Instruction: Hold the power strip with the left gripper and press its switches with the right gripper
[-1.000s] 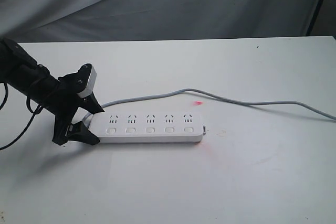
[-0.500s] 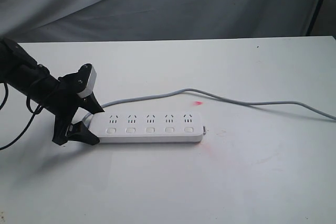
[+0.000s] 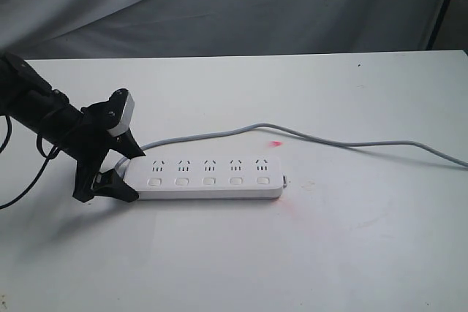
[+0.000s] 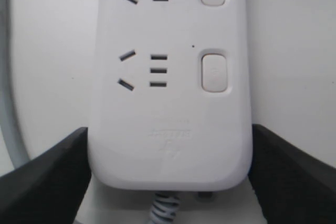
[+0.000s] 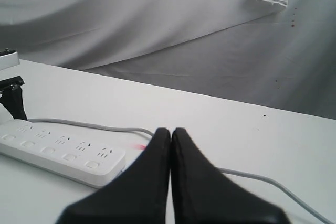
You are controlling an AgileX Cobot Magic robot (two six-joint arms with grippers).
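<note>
The white power strip (image 3: 208, 178) lies flat on the white table, its five switches (image 3: 208, 181) in a row along the near side. My left gripper (image 3: 134, 174) is shut on the strip's left, cord end, one black jaw on each long side. In the left wrist view the jaws press both edges of the power strip (image 4: 168, 103), just below the nearest switch (image 4: 213, 72). My right gripper (image 5: 170, 131) is shut and empty, hovering above the table off the strip's far end (image 5: 100, 163). It is out of the exterior view.
The thin grey cord (image 3: 329, 140) loops from the strip's left end behind it and runs off the table's right edge. A red light spot (image 3: 276, 143) lies on the table by the strip's right end. Grey cloth (image 3: 219, 5) hangs behind the table.
</note>
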